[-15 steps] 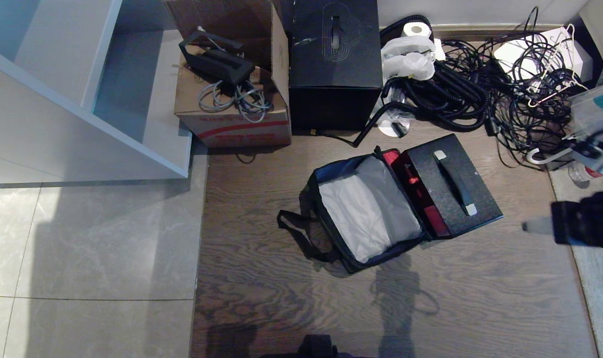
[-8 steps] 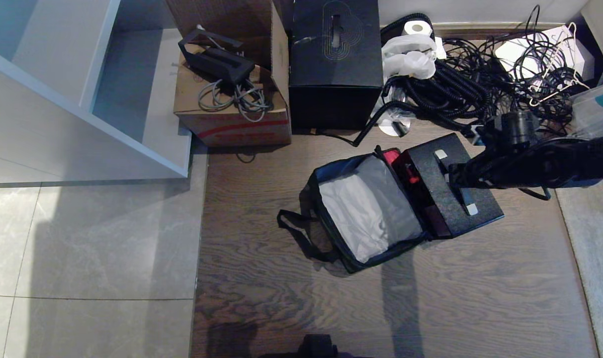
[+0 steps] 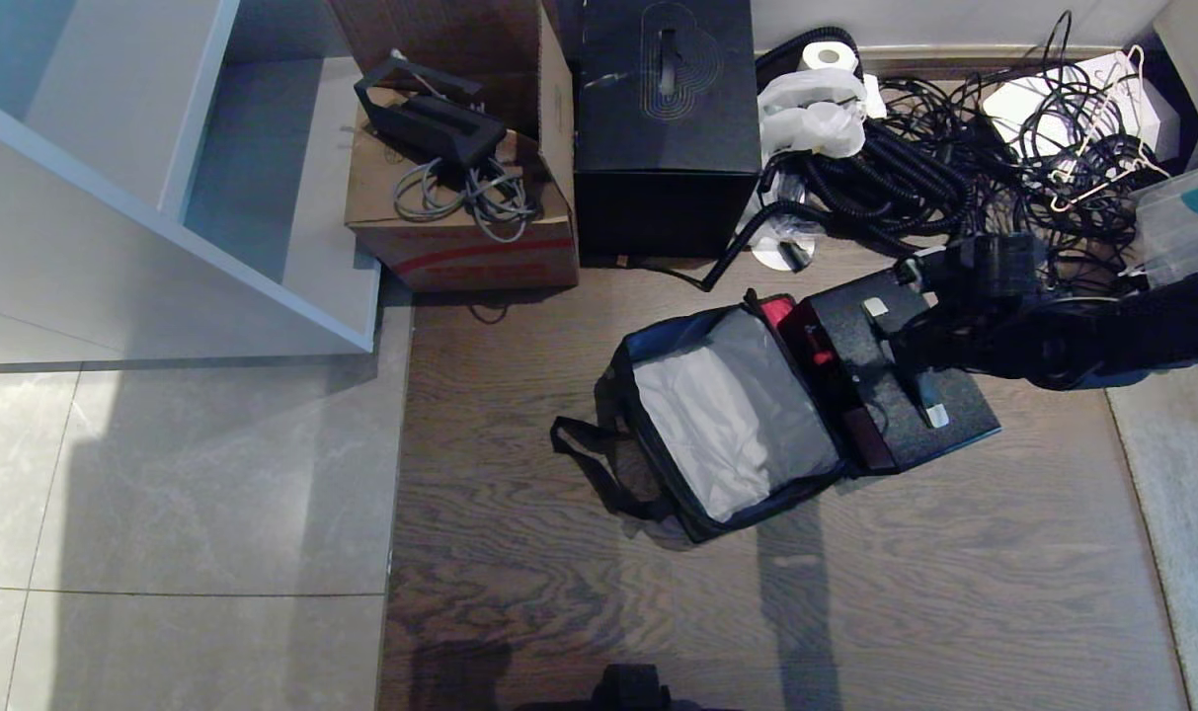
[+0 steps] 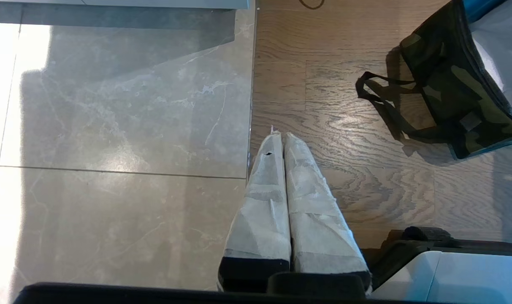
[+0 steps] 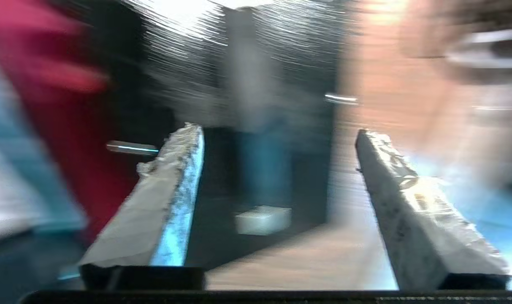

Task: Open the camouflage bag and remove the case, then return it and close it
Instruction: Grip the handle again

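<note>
The camouflage bag [image 3: 727, 420] lies open on the wooden floor, its silver lining facing up and its black strap [image 3: 589, 459] trailing to the left. Its camouflage outside [image 4: 454, 88] shows in the left wrist view. The black case [image 3: 855, 395] rests against the bag's right side, with red showing between them. My right gripper [image 3: 903, 348] reaches in from the right and hovers over the case's handle [image 3: 922, 395]. It is open [image 5: 277, 130], with the blurred handle [image 5: 262, 169] between its fingers and nothing gripped. My left gripper [image 4: 281, 136] is shut and parked above the floor.
A plain black box with a line pattern [image 3: 666, 118] and a cardboard box of cables [image 3: 460, 207] stand behind the bag. A tangle of black cables and hoses [image 3: 954, 168] fills the back right. A white shelf unit [image 3: 164, 178] stands at the left over grey tiles.
My right arm has swung in from the right edge of the head view to above the case's handle. The bag and case have not moved.
</note>
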Tool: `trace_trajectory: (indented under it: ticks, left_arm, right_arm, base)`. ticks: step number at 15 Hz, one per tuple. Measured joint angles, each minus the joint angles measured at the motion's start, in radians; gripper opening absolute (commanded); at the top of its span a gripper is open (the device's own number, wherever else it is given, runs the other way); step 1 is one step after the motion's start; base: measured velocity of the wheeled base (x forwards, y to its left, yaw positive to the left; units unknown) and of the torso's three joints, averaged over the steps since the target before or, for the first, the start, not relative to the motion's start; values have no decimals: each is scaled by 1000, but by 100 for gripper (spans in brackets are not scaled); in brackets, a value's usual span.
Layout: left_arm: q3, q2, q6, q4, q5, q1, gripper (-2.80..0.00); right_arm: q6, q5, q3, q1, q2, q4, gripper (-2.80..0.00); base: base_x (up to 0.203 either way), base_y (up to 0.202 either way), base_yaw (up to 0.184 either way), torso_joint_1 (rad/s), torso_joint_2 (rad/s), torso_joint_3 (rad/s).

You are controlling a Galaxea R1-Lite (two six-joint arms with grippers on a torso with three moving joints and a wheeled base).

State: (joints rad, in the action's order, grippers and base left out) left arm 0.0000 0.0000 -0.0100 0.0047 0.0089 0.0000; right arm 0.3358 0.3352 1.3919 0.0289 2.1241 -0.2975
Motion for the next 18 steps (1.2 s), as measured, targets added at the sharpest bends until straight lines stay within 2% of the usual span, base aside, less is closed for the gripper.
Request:
trace_trajectory:
  ticks: [2,3,5,6,9,11,15,18]
  left_arm:
    - [0,0,-1,0,0,0,-280]
    - [0,0,0,0,0,0,-280]
    - [0,0,0,0,0,0,-280]
    - [0,0,0,0,0,0,-280]
    - [0,0,0,0,0,0,-280]
    - [0,0,0,0,0,0,-280]
    - [0,0,0,0,0,0,-280]
    - [0,0,0,0,0,0,-280]
  right_arm:
    - [141,169,-52,12,25,-132,0]
    - [185,245,-69,29,47,-203,0]
    - [203,353,-76,68,92,-295,0]
    - [198,375,-74,82,111,-309,0]
    - [199,374,-62,100,148,-326,0]
    - [218,378,-57,104,177,-389,0]
    - [337,395,-37,76,228,-544,0]
    - [377,438,16,41,261,-568,0]
  base:
    - [0,0,0,0,0,0]
    - [0,0,0,0,0,0]
    - [0,0,0,0,0,0]
    - [0,0,0,0,0,0]
    - [0,0,0,0,0,0]
    - [0,0,0,0,0,0]
    - [0,0,0,0,0,0]
    - [0,0,0,0,0,0]
